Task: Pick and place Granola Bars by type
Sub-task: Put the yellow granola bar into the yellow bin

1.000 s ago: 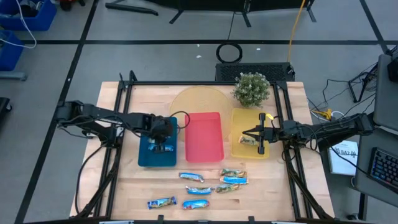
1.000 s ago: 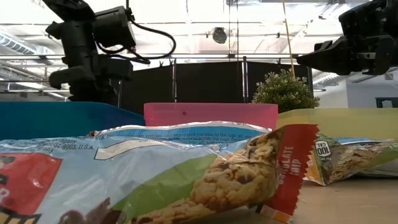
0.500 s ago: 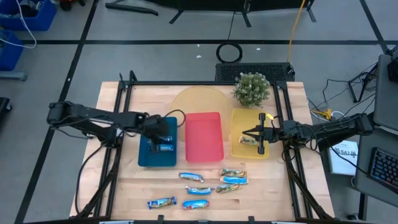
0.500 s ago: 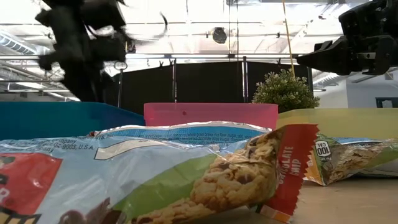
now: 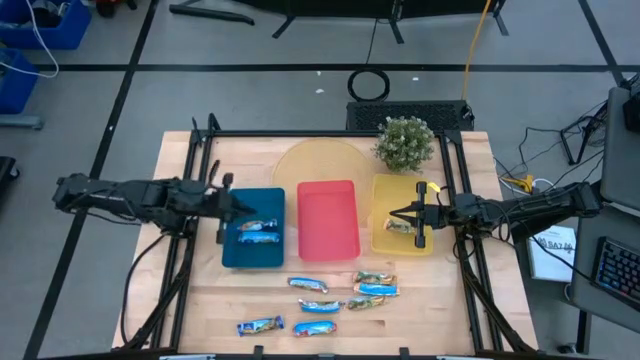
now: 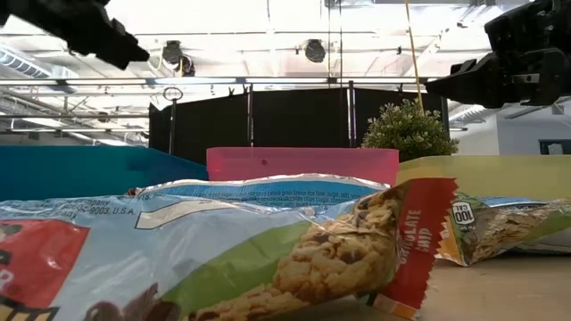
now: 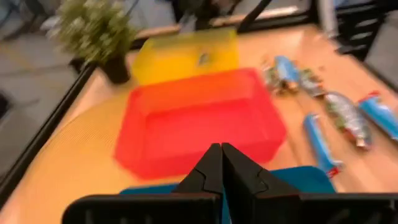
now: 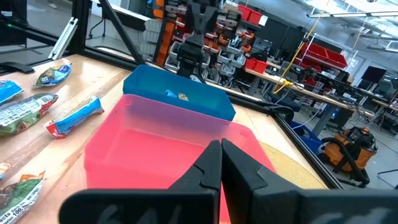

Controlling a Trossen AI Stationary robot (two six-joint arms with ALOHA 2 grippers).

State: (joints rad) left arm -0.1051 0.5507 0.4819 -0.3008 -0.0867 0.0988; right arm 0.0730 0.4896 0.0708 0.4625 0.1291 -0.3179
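From the overhead camera I have the left gripper [image 5: 222, 205] at the left rim of the blue tray [image 5: 232, 253], left of frame centre, with its jaws pressed together and nothing between them. Two blue-wrapped Granola Bars [image 5: 257, 232] lie in that tray, so I judge one drop is done and the next pick is due. The right gripper [image 5: 418, 221] hangs over the yellow tray [image 5: 381, 240], right of centre, jaws also pressed together and empty; one green-and-tan bar [image 5: 399, 226] sits in that tray just beside it. The red tray [image 5: 327, 218] between them shows no bar. Seven loose bars [image 5: 345, 296] are scattered on the bench [image 5: 185, 300] in the lower middle of the frame, a mix of blue and green-tan wrappers, with one blue bar [image 5: 260, 325] off to the lower left, apart from the rest. That one looks the easiest pick for my left arm: I would swing down toward the lower left, spread the jaws, line them across the wrapper's narrow side and come down flat. The crinkly film may slip, so I would close gently. A potted plant [image 5: 405, 143] stands behind the yellow tray, out of the way.
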